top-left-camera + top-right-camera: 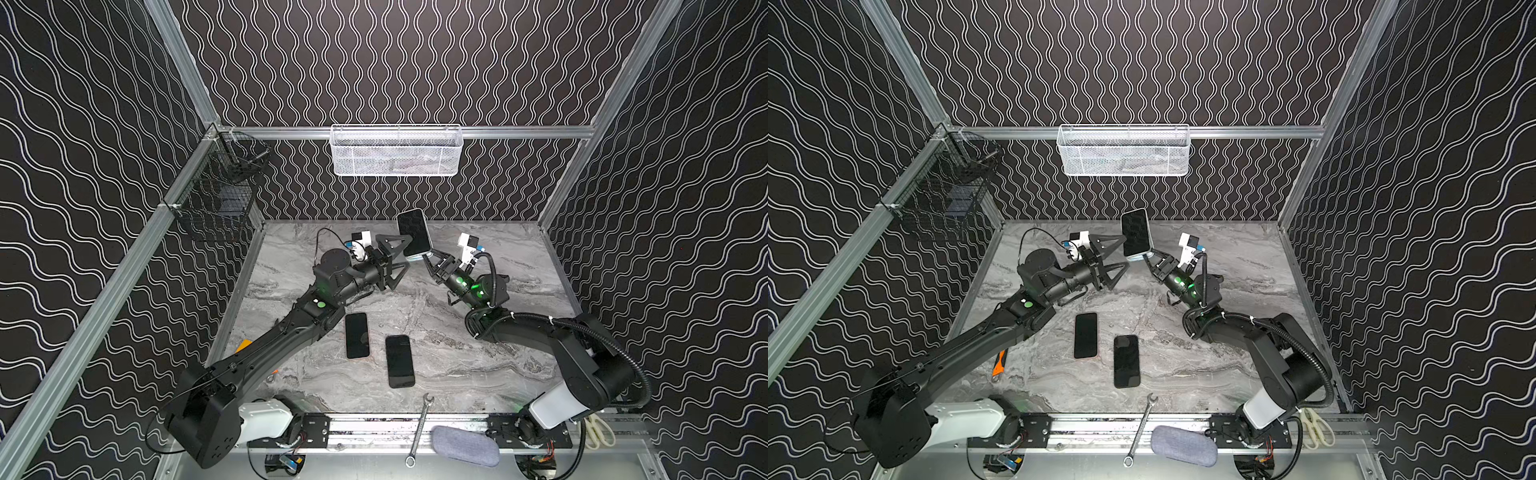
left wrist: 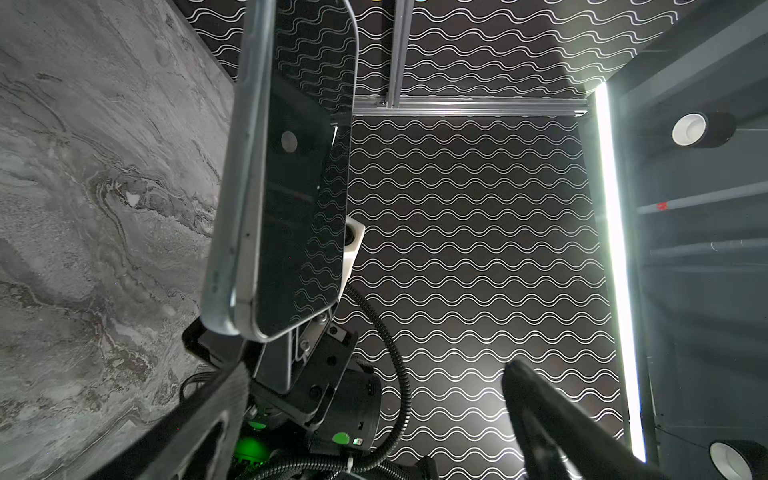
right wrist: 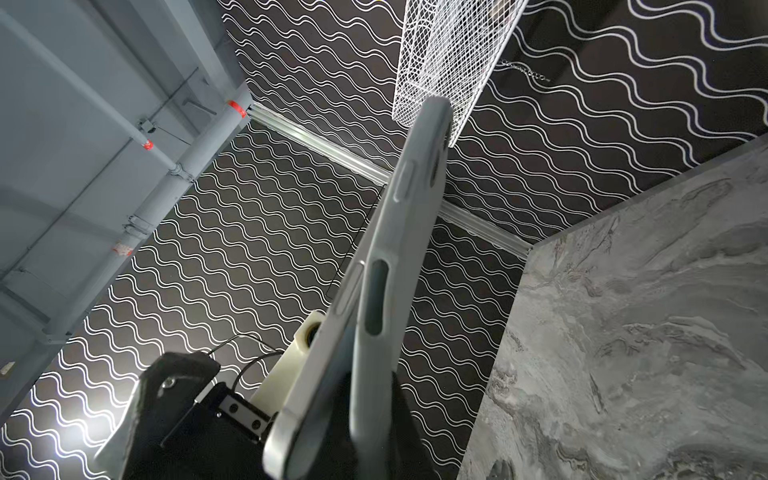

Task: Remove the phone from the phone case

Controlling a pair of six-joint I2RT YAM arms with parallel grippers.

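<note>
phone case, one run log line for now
right tool: shut on phone case, aloft | left tool: open beside it | phone: not yet out

Black wall panels (image 1: 395, 62) printed with white wavy lines close three sides in both top views, framed by silver aluminium rails (image 1: 519, 132). A grey marble-patterned tabletop (image 1: 498, 353) forms the base. A white mesh wire basket (image 1: 395, 160) hangs on the back rail at 12 o'clock, and a black wire basket (image 1: 220, 199) at 10 o'clock. The left wrist view shows a bright white strip light (image 2: 617, 249). The right wrist view shows grey ceiling pipes (image 3: 199, 145) banded with red tape.
</note>
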